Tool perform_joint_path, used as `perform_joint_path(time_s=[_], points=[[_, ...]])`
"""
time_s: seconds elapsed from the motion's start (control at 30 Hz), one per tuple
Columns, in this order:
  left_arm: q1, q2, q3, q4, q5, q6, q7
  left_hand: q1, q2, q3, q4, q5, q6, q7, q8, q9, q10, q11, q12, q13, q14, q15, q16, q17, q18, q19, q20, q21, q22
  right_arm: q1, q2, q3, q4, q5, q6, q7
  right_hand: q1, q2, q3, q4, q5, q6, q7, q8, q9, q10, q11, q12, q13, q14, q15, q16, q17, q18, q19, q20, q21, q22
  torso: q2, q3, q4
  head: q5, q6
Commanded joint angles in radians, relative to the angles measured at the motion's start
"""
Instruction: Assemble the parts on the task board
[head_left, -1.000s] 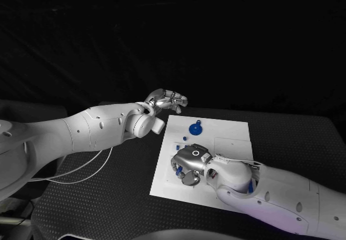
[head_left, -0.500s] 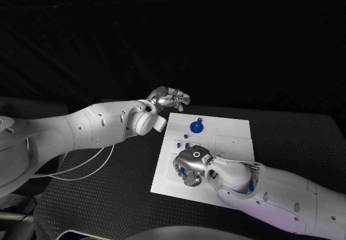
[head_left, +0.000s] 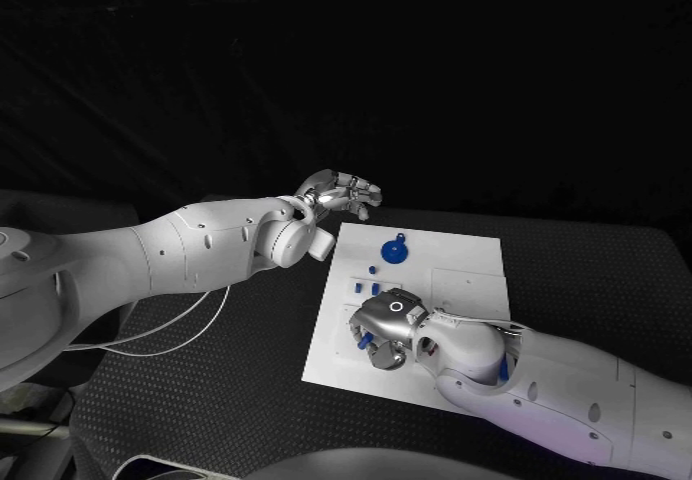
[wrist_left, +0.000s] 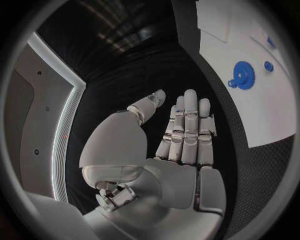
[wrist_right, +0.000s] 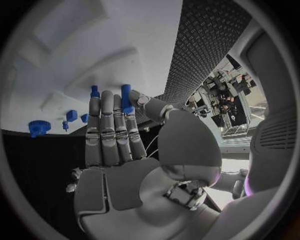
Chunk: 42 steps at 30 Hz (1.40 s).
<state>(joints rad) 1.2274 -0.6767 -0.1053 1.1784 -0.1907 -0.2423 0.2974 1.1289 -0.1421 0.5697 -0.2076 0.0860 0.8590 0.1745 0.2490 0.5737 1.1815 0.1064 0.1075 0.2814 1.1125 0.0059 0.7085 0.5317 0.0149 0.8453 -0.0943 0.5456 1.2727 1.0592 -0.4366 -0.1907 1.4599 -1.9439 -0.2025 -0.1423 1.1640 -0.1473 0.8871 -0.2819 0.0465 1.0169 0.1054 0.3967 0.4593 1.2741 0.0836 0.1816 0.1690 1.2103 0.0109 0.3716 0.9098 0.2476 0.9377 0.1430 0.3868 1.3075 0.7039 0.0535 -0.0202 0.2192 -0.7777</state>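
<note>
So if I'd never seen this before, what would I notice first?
Probably the white task board glowing in the middle of the black table, with a big blue gear near its far edge. Next, the silver right hand down over the board's near part, a blue peg at its fingers. The left hand is held up off the board's far left corner, holding nothing.

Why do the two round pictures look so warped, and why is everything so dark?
Both wrist views use fisheye lenses: the task board edges bow in the left wrist view. In the head view, the black table swallows light, so the board, blue gear and white arms stand out.
</note>
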Motion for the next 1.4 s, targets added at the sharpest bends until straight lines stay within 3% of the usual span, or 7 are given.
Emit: perform_joint_path(time_s=[0.03, 0.43, 0.8, 0.87, 1.07, 1.23, 1.4], points=[[0.002, 0.001, 0.001, 0.003, 0.006, 0.014, 0.011, -0.002, -0.002, 0.0, 0.004, 0.004, -0.004, 0.0, -0.001, 0.001, -0.007, 0.003, -0.001, -0.001, 0.005, -0.001, -0.004, 0.002, 0.007, 0.009, 0.001, -0.004, 0.001, -0.001, 0.003, -0.001, -0.002, -0.035, 0.016, -0.022, 0.0, 0.014, 0.005, 0.0, 0.002, 0.008, 0.001, 0.006, 0.0, 0.022, -0.016, 0.004, 0.002, 0.008, -0.002, 0.002, 0.002, 0.014, 0.006, 0.002, 0.004, 0.021, 0.0, 0.0003, -0.0001, 0.0, -0.001], [0.002, 0.003, 0.001, 0.003, 0.006, 0.015, 0.009, -0.001, -0.002, 0.0, 0.004, 0.004, -0.004, 0.0, -0.001, 0.001, -0.007, 0.003, 0.0, -0.001, 0.005, -0.001, -0.006, 0.003, 0.008, 0.009, 0.001, -0.005, 0.002, -0.001, 0.026, -0.02, -0.009, -0.045, 0.034, -0.022, -0.001, 0.013, 0.006, -0.001, 0.002, 0.009, 0.001, 0.006, 0.001, 0.023, -0.016, 0.004, 0.003, 0.009, -0.003, 0.001, 0.003, 0.014, 0.006, 0.002, 0.005, 0.021, 0.0, -0.0001, 0.0009, -0.001, -0.002], [0.002, 0.004, 0.001, 0.002, 0.006, 0.016, 0.008, -0.001, -0.003, 0.0, 0.005, 0.003, -0.005, 0.0, -0.001, 0.001, -0.007, 0.003, 0.0, -0.001, 0.005, -0.001, -0.006, 0.004, 0.007, 0.01, 0.001, -0.006, 0.002, -0.002, 0.033, -0.022, -0.016, -0.028, 0.026, -0.016, -0.005, 0.008, 0.012, -0.002, 0.002, 0.003, 0.003, 0.002, 0.0, 0.016, -0.013, -0.002, 0.003, 0.003, 0.0, -0.004, 0.004, 0.014, 0.0, 0.003, 0.003, 0.02, 0.0, -0.0002, -0.0007, -0.001, -0.003], [0.002, 0.005, 0.001, 0.002, 0.006, 0.016, 0.007, -0.002, -0.003, 0.0, 0.005, 0.003, -0.005, 0.0, -0.001, 0.001, -0.007, 0.003, 0.0, -0.001, 0.005, -0.001, -0.006, 0.004, 0.007, 0.01, 0.001, -0.006, 0.002, -0.002, 0.033, -0.022, -0.016, -0.019, 0.028, -0.014, -0.013, -0.002, 0.016, -0.001, 0.003, -0.004, 0.007, -0.004, -0.001, 0.007, -0.008, -0.009, 0.002, -0.004, 0.004, -0.012, 0.004, 0.013, -0.009, 0.006, 0.0, 0.019, 0.0, -0.0002, -0.0008, -0.001, -0.003], [0.002, 0.004, 0.001, 0.001, 0.007, 0.016, 0.006, -0.002, -0.003, 0.0, 0.005, 0.003, -0.007, 0.001, -0.002, 0.001, -0.008, 0.003, -0.001, -0.002, 0.005, -0.001, -0.008, 0.005, 0.007, 0.01, 0.001, -0.007, 0.003, -0.002, 0.029, -0.022, -0.02, 0.009, 0.016, -0.008, -0.119, -0.121, -0.052, 0.057, 0.007, -0.029, 0.021, -0.031, -0.011, -0.023, 0.007, -0.033, 0.001, -0.02, 0.017, -0.043, -0.003, 0.013, -0.035, 0.016, -0.004, 0.02, 0.0, 0.0002, -0.0005, -0.002, -0.004], [0.002, 0.003, 0.001, 0.001, 0.008, 0.017, 0.005, -0.002, -0.003, 0.0, 0.006, 0.003, -0.009, 0.002, -0.003, 0.001, -0.009, 0.003, -0.001, -0.002, 0.005, -0.001, -0.008, 0.006, 0.007, 0.01, 0.001, -0.008, 0.003, -0.002, 0.028, -0.022, -0.022, 0.02, -0.011, -0.006, -0.164, -0.139, -0.152, 0.055, 0.008, -0.068, 0.039, -0.056, -0.02, -0.064, 0.026, -0.057, -0.006, -0.041, 0.029, -0.066, -0.007, 0.011, -0.068, 0.024, -0.01, 0.021, 0.0, 0.0007, -0.0005, -0.002, -0.004], [0.002, 0.003, 0.001, 0.001, 0.008, 0.017, 0.005, -0.002, -0.004, 0.0, 0.006, 0.003, -0.01, 0.002, -0.003, 0.0, -0.009, 0.003, -0.001, -0.002, 0.005, -0.001, -0.009, 0.006, 0.007, 0.01, 0.001, -0.008, 0.003, -0.002, 0.026, -0.022, -0.02, 0.023, -0.037, -0.006, -0.165, -0.144, -0.182, 0.047, 0.005, -0.097, 0.051, -0.073, -0.03, -0.095, 0.039, -0.075, -0.015, -0.059, 0.038, -0.083, -0.011, 0.01, -0.092, 0.03, -0.018, 0.019, 0.0, 0.0008, -0.0006, -0.003, -0.003]])
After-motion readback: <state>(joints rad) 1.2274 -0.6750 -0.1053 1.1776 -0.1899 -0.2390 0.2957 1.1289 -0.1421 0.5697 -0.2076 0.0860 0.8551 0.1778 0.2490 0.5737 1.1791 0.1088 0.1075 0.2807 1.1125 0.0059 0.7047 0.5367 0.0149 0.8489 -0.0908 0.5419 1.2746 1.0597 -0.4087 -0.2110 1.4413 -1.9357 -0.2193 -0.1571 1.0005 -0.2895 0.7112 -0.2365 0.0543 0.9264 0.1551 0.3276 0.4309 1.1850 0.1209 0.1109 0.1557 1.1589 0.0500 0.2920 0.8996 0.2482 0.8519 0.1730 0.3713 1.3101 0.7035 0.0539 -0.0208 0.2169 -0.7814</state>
